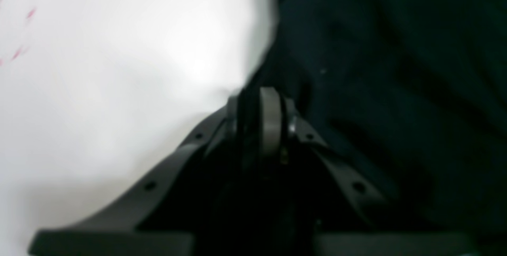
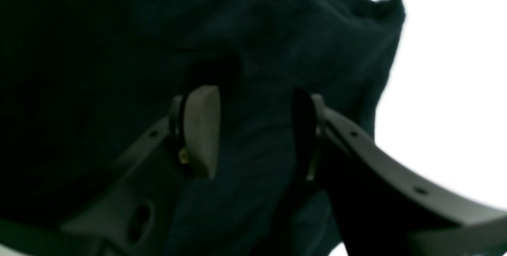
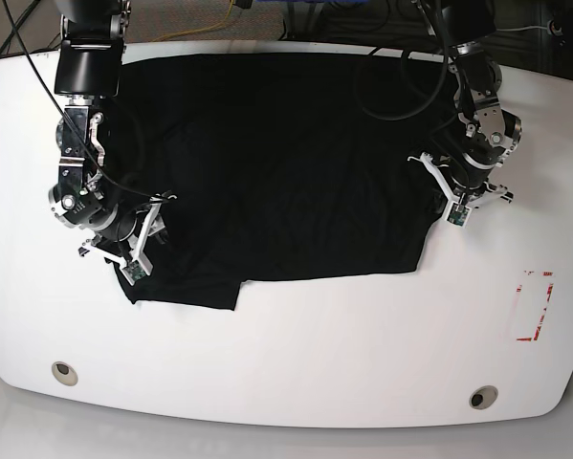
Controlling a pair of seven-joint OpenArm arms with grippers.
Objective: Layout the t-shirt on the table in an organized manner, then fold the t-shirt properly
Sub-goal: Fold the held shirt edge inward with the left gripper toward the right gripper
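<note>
Spreading across the large glossy white table [image 3: 286, 382], the black short-sleeved cloth t-shirt [image 3: 276, 163] lies flat between both arms – long axis side to side. The left gripper [image 1: 259, 109] is pinched closed on the shirt's edge. The right gripper [image 2: 255, 129] stands parted over bunched cloth – gripping nothing.

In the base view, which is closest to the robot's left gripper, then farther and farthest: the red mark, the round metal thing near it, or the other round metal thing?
From the left gripper:
1. Red outline mark, toward the table's front edge, on that gripper's side.
2. Round metal insert, at the front edge, same side.
3. Round metal insert, front corner on the right arm's side.
</note>
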